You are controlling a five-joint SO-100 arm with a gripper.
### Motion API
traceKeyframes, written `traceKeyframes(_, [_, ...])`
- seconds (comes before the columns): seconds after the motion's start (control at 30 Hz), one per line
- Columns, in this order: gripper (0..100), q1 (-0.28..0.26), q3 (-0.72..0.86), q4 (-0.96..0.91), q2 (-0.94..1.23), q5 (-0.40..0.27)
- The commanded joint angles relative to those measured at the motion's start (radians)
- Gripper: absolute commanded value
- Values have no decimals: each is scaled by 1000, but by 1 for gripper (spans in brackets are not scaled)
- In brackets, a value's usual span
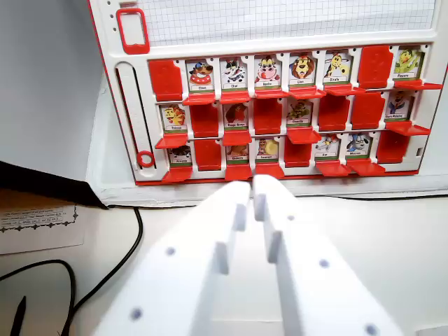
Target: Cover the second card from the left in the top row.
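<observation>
1. Standing ahead of the gripper (252, 187) and up to its left, the target card (201, 74) shows a dog picture in the board's (280, 28) top row, its red flap (199, 99) folded down below it.
2. The first slot (165, 79) beside it is already covered.
3. That flap looks like light, stiff plastic on a hinge; it likely needs a nudge under its front edge, not a grasp.
4. The white jaws sit nearly closed, holding nothing, low before the bottom row, pointing at the board.
</observation>
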Motion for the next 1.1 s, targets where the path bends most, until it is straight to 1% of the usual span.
traceKeyframes(0.0, [0, -18, -15, -120, -77, 11])
traceKeyframes(0.2, [0, -40, 44, -301, -227, 37])
traceKeyframes(0.33, [0, -69, 66, -376, -316, 57])
traceKeyframes(0.43, [0, -81, 67, -426, -382, 64])
traceKeyframes(0.77, [0, -91, -75, -469, -629, 75])
traceKeyframes(1.07, [0, -91, -173, -482, -746, 78])
